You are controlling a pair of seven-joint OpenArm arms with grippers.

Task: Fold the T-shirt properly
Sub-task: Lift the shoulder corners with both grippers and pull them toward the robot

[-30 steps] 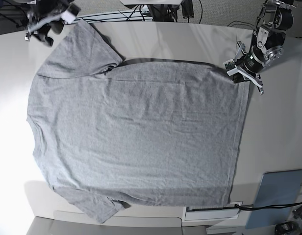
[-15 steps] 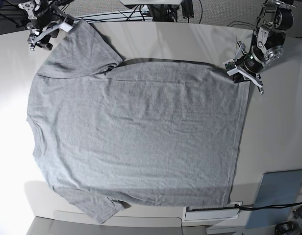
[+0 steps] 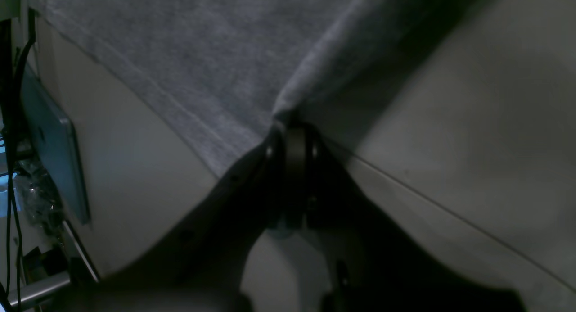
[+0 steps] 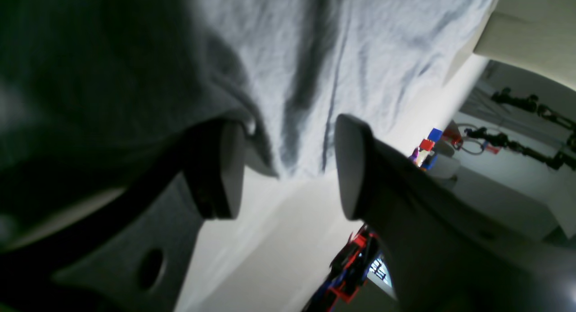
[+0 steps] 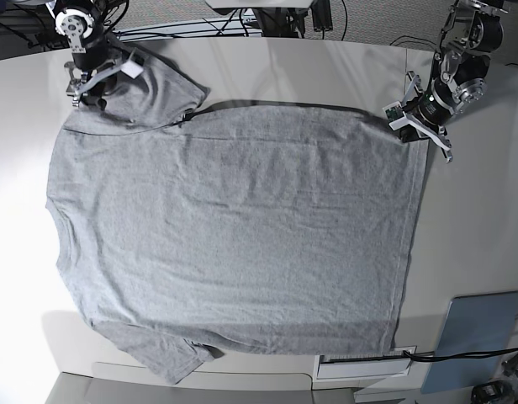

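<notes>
The heather-grey cotton T-shirt [image 5: 234,227] lies flat, long axis across the pale worktop [image 5: 478,227]. Left fingers [image 3: 290,136] pinch its hem corner; right fingers [image 4: 353,168] straddle the sleeve, released.

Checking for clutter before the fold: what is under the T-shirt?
Only the pale table shows around the T-shirt, which lies flat. Anything beneath the cloth is covered. The left gripper pinches its corner; the right gripper is open.
</notes>
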